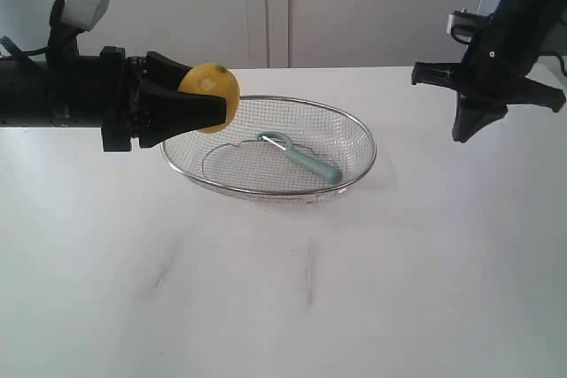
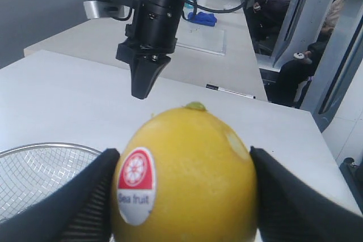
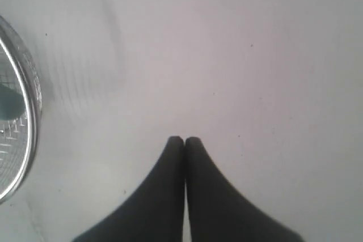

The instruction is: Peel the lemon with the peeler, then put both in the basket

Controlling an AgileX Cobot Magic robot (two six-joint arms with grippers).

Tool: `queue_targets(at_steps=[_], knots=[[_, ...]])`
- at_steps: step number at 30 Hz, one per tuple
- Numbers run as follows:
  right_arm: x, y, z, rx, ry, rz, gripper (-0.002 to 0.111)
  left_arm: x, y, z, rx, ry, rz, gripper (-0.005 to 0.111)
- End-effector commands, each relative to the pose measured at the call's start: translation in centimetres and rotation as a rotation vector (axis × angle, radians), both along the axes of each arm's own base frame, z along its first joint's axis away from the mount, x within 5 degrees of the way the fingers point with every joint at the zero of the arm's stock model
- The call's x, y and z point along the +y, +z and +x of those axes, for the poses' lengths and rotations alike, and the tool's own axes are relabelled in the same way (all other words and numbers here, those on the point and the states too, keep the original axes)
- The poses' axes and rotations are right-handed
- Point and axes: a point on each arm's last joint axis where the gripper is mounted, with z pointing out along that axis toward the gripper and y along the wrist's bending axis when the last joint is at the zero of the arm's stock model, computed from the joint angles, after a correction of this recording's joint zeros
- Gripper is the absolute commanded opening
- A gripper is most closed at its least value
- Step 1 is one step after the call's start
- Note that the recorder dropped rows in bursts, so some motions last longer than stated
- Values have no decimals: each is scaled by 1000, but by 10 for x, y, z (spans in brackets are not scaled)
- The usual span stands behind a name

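Lying in the basket (image 1: 373, 144): peeler (image 1: 306, 158). Left end effector (image 1: 205, 93) clamps lemon (image 1: 215, 82); right end effector (image 3: 184, 142) closed, empty.

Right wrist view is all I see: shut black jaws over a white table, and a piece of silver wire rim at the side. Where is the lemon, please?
Observer: The small round yellow lemon is clamped in the left gripper, held up in the air by the left edge of the wide silver wire-mesh basket.
Operator: Is the peeler in some gripper too?
Observer: No. The slim peeler with the pale teal handle lies inside the basket, apart from both grippers.
Operator: Is anything on the lemon's skin?
Observer: Yes, a red and white sticker faces the left wrist camera.
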Motion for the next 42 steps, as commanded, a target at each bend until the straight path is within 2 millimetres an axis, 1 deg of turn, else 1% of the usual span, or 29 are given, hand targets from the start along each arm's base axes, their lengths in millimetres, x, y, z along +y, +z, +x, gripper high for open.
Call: queue_targets(at_steps=[1, 5, 8, 13, 22, 24, 27, 39, 42], knots=[[-11, 3, -14, 13, 25, 98, 0, -2, 4, -3, 7, -15, -31, 0], [-22, 0, -20, 30, -9, 111, 0, -2, 4, -3, 7, -15, -31, 0], [-34, 0, -19, 28, -42, 114, 0, -2, 4, -3, 7, -15, -31, 0], [-40, 0, -20, 30, -39, 75, 0, -2, 4, -3, 7, -15, -31, 0], [-40, 0, -20, 30, -39, 76, 0, -2, 4, -3, 7, -15, -31, 0], [-40, 0, -20, 30, -39, 76, 0, -2, 4, -3, 38, -17, -28, 0], [-40, 0, -20, 30, -39, 76, 0, -2, 4, -3, 38, -12, -30, 0], [-40, 0, -20, 30, -39, 76, 0, -1, 1, 1, 67, 38, -2, 0], [-40, 0, -20, 30, -39, 76, 0, 0, 0, 5, 113, 94, 22, 0]])
